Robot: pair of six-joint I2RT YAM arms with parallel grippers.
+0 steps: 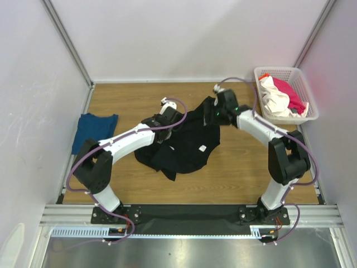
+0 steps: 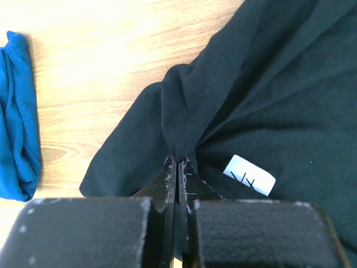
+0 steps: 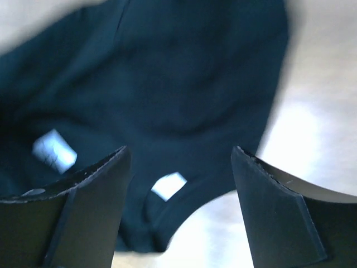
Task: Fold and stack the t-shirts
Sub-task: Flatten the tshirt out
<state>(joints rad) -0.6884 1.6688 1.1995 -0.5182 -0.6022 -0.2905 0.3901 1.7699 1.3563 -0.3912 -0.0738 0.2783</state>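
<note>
Left pincer: pinching a fold of your black t-shirt.
Right pincer: spread, holding nothing.
Risk: your one-handed pull may bunch it.

A crumpled black t-shirt lies in the middle of the wooden desk, two small white tags showing on it. The left gripper is down at the shirt's upper left edge, and the right gripper sits over its upper right corner. Well apart, at the desk's left edge, a dark blue t-shirt lies flat. In the far right corner, a white lattice basket holds a white t-shirt and a pink-red t-shirt.
</note>
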